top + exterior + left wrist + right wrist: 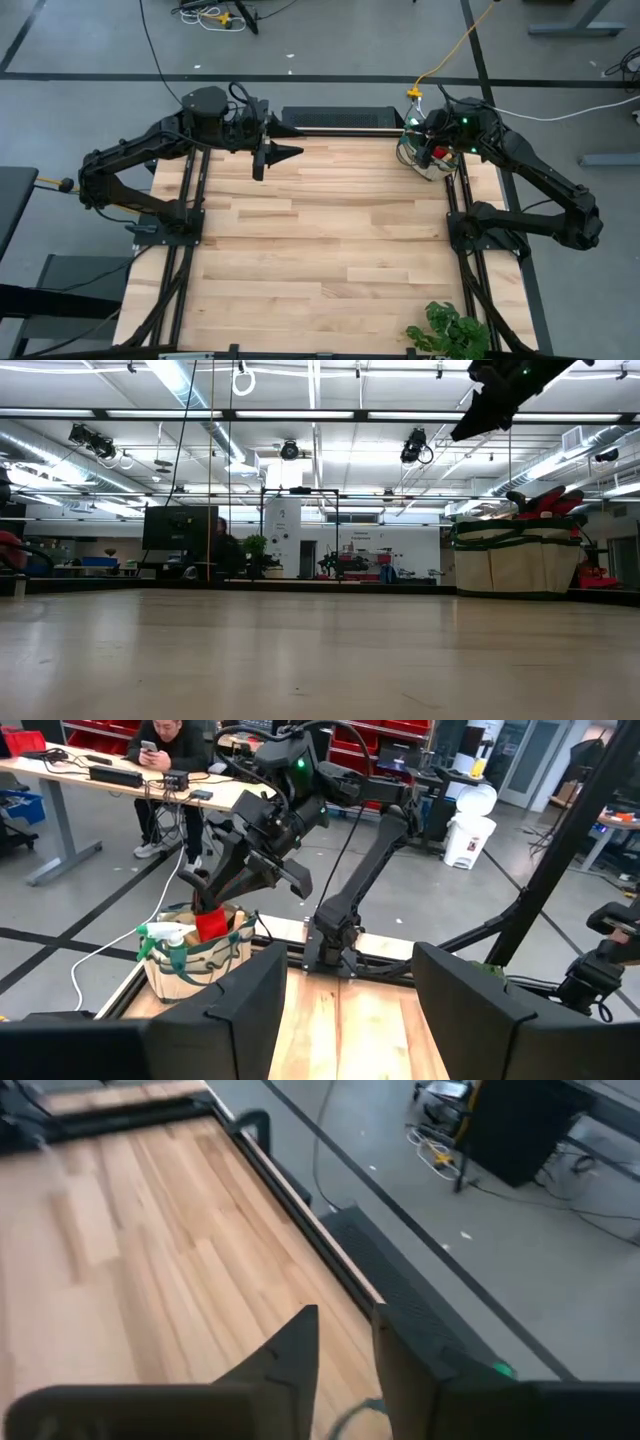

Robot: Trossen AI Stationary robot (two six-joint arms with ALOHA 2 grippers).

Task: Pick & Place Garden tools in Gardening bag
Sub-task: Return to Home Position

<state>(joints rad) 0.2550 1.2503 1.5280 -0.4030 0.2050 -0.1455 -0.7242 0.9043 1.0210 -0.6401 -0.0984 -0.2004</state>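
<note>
- Bag (200,965): tan fabric w/ dark rim, upright at the table's (320,250) right edge, in the corner farthest from the plant.
- Sticking out of the bag's top: green spray bottle (165,935) w/ a white head, and a red glove (212,925) next to it. Other contents too hidden to make out.
- Right end effector (345,1320): up in the air just over the bag, not touching it. Fingers narrow, only a thin gap btwn them, nothing held. Its wrist view looks along the table's edge strip and out to the floor beyond.
- Low view: right arm comes in from the top, above the bag. The glove's red shows over the rim.
- Left end effector (348,970): off the table surface, near the corner on the left arm's side along the same edge as the bag, pointing across toward the bag. Fingers wide apart, empty.
- The two end effectors are well apart.
- Plant (450,335): leafy green, at the other right-hand corner, well away from the bag and both arms.
- Bkgd: person (175,760) seated at a desk beyond the table, seen in the left wrist view.
</note>
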